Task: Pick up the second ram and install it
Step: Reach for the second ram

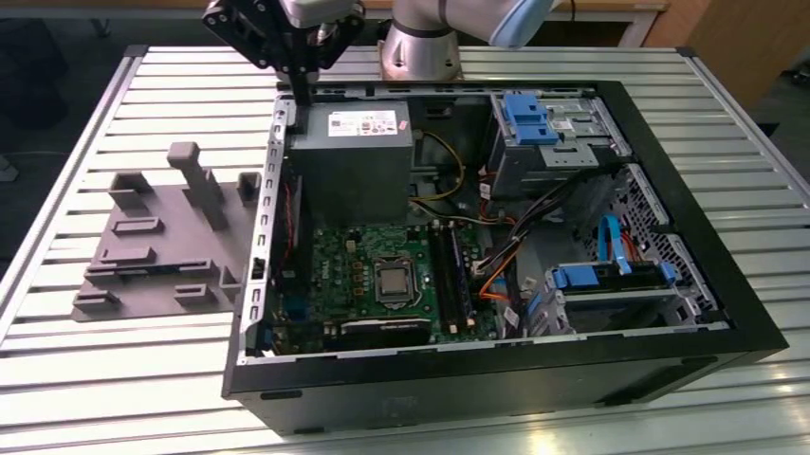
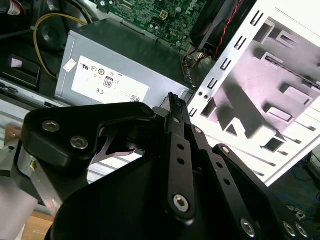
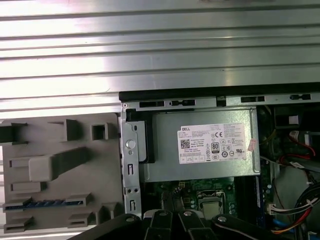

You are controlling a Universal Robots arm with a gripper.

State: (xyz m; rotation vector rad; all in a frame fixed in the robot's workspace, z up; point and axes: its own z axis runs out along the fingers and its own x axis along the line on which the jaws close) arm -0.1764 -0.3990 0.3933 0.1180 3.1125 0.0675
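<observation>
Hovering above the power supply [image 1: 355, 156], at its corner by the wall of the computer case [image 1: 506, 384], the pincer [image 1: 303, 100] is pinched narrow. In the second wrist view its fingertips [image 2: 172, 102] meet with nothing between them. The second ram [image 3: 42, 204] is not yet picked up. It sits on edge in a slot of the grey holder block [image 3: 55, 165], which lies on the table [image 1: 114, 379] outside the case, across the case wall from the power supply and well apart from the pincer.

To do the pickup well, I judge the pincer must spread before it goes down and turn so its pads face the stick's two flat sides. It should then come straight down over the stick's middle, clear of the block's upright posts [image 1: 203, 190]. A grip near the middle should keep the thin stick from tipping, and a straight lift should keep it from binding in its slot.

The first wrist view looks down on the block and gives the stick's line, good for squaring up. The exterior view adds the pincer's height over the power supply and the long black slots [image 1: 450, 275] on the green board [image 1: 367, 256] just in front of the power supply. The second wrist view gives the closed fingertips.
</observation>
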